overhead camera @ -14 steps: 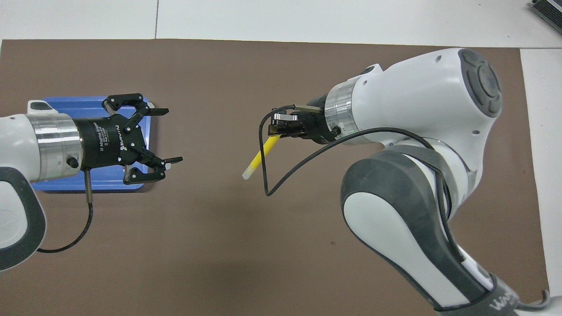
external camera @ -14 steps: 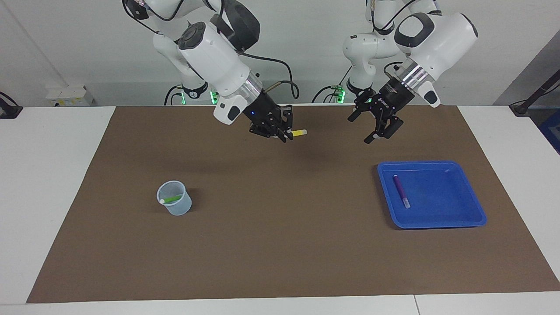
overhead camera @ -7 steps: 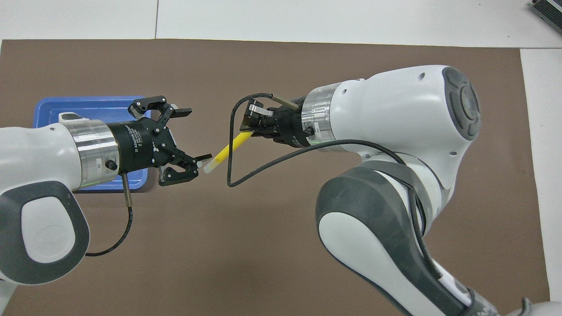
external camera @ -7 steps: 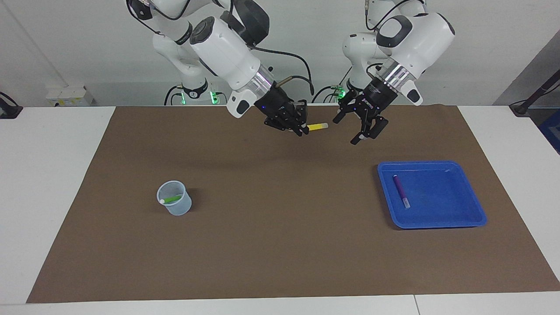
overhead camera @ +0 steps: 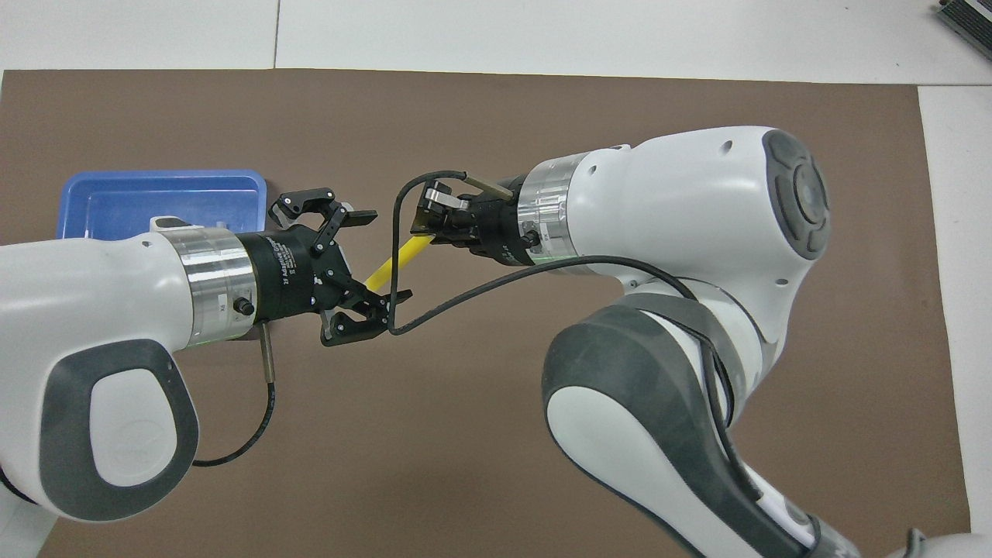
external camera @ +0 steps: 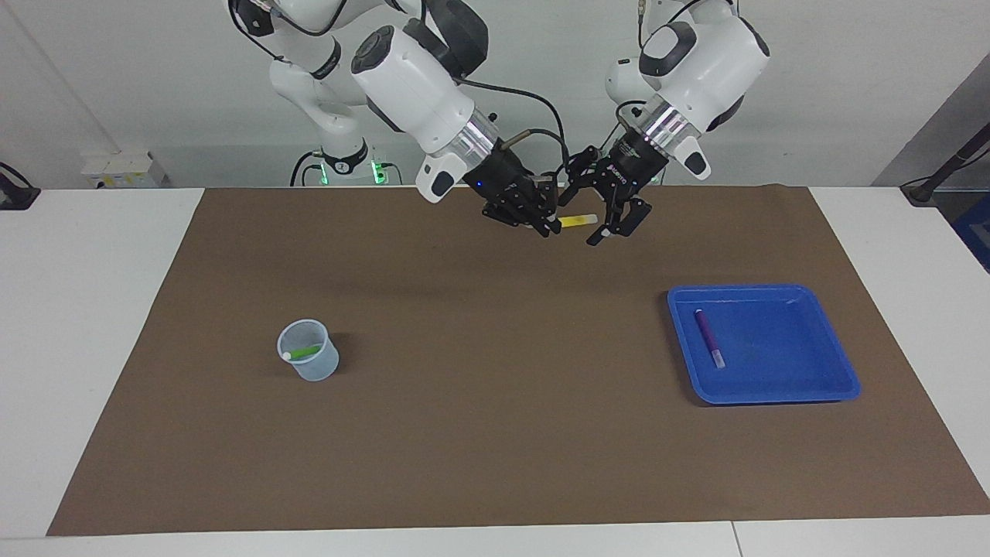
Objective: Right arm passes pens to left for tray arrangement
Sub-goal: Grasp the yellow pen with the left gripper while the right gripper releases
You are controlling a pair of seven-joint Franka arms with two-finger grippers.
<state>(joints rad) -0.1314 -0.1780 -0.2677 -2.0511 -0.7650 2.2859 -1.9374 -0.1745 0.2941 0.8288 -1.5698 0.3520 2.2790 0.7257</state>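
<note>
The right gripper clamps the yellow pen in the air over the brown mat. The left gripper has its fingers spread around the pen's pale end. The purple pen lies in the blue tray; the green pen sits in the cup.

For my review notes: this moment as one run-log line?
phase: mid-air handover | right pincer: shut on yellow pen | left pincer: open around pen's free end | tray: purple pen | cup: green pen
</note>
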